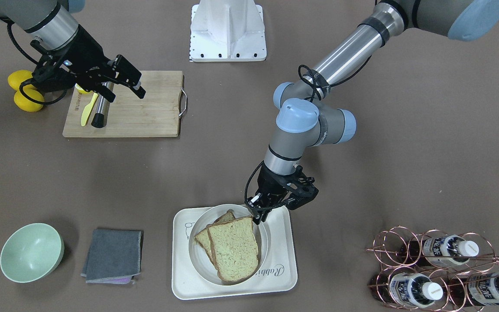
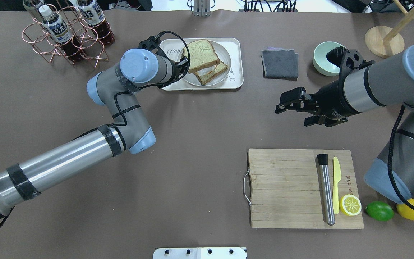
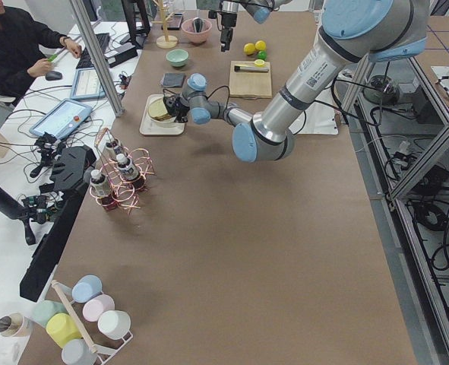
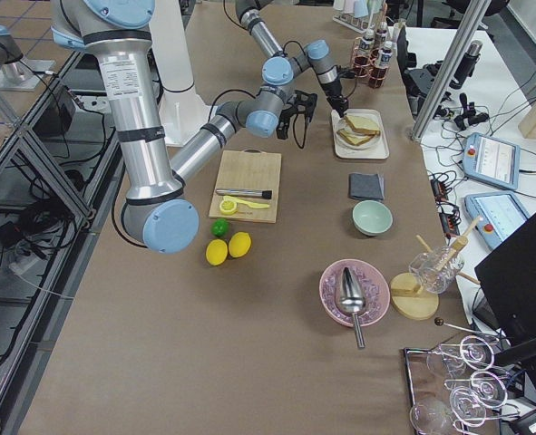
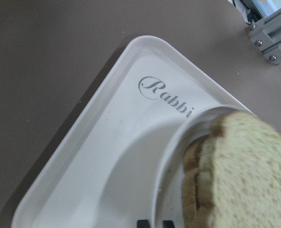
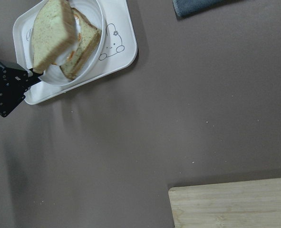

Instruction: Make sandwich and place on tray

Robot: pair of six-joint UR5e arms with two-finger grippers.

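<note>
The sandwich lies on a round white plate [image 1: 192,247] that stands on the cream "Rabbit" tray [image 1: 284,273], also seen in the overhead view [image 2: 236,46]. The top bread slice [image 1: 234,249] is tilted up over the lower slice [image 6: 85,42], with orange egg showing between them. My left gripper [image 1: 259,214] is astride the plate's rim at the tray's near side, as the right wrist view [image 6: 33,71] shows. My right gripper [image 2: 291,116] is open and empty, hovering over bare table between the tray and the cutting board.
A wooden cutting board [image 2: 286,187] carries a steel muddler [image 2: 326,190], a yellow knife and a lemon half. A lime and lemons lie beside it. A grey cloth [image 2: 280,63] and a green bowl [image 2: 325,57] sit right of the tray, a copper bottle rack [image 2: 67,36] left.
</note>
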